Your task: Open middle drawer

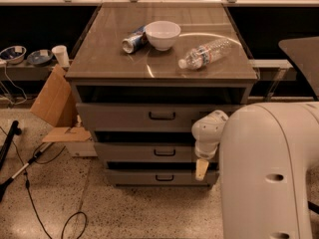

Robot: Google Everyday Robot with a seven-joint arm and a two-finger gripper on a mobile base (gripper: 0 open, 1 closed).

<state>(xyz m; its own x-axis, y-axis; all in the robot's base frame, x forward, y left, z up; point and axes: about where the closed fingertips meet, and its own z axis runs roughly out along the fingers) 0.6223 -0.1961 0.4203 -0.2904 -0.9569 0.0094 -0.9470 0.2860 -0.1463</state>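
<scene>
the middle drawer (129, 152), a wide grey drawer with a small black bar handle, is seen between the taller top drawer (114, 116) and the narrow bottom drawer (134, 177) of the cabinet. the gripper (201, 170) is hung tip-down before its right end, apart from the handle; whether it is spread or pressed together cannot be told, nor whether the front is touched. the cabinet's lower right corner is in view just left of the bulky white robot body (269, 178), while a white bowl (164, 34), a tipped can (133, 41) and a clear plastic bottle (205, 53) are laid on the brown cabinet top (104, 59), with speckled floor (99, 203) and cardboard (52, 101) at left.
</scene>
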